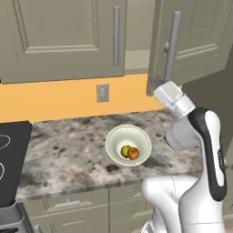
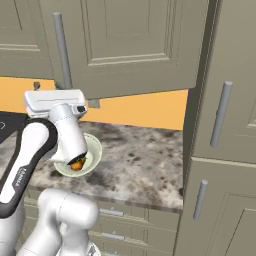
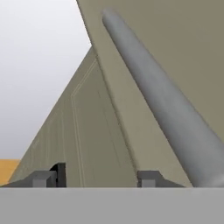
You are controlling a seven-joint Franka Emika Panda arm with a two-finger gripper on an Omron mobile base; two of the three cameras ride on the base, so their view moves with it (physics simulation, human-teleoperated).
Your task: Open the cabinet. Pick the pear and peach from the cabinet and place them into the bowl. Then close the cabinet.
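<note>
pear (image 1: 125, 151) hidden behind arm in right view, cabinet (image 1: 63, 36) top cropped

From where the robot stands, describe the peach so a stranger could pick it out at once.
Start at the speckled granite counter under the grey-beige wall cabinet. On it, below the wall outlet, sits a pale cream-green bowl. Inside lie two small fruits side by side: the peach is the round orange-red one, while its neighbour, the pear, is yellow-green.

Matt painted cabinet (image 1: 59, 36), smooth grey handle (image 3: 166, 105) perhaps metal, speckled stone counter (image 1: 68, 150)
</note>
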